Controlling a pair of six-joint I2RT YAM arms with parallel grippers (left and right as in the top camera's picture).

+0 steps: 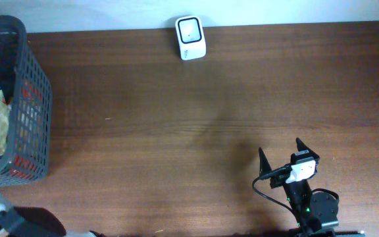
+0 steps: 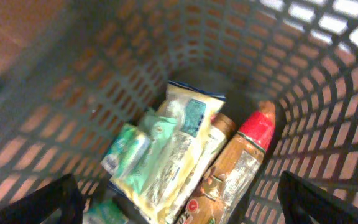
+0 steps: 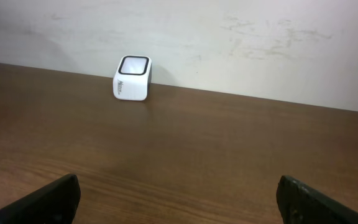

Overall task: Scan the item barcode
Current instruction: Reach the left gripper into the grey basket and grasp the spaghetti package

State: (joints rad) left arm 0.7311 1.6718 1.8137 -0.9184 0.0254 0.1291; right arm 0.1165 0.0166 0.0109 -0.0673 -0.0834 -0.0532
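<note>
The left gripper hangs with its jaws spread wide and nothing between them. Its dark, blunt fingers show only at the lower corners of the left wrist view. Below it opens a basket of grey plastic, moulded into a lattice of small rectangular holes, its walls narrowing toward the floor. On that floor lie the goods to be scanned. Glossy, crinkled packets in pale yellow and mint green are heaped across one another. Just beside them a brown packet with a crinkled red end lies tilted near the wall. The view is too blurred to make out a barcode.

The right gripper likewise stands open and empty, over the table, a dark brown matt top with wood grain. A black cable loops beside its wrist.

Only the overhead view places the basket at the table's left edge, and there only a corner of the packets shows. The brown packet appears plainly in the left wrist view alone. The scanner is a small white rounded block with a black-rimmed window on top. It sits at the far edge, well apart from the basket and both grippers. The right wrist view adds the pale, scuffed wall behind it.
</note>
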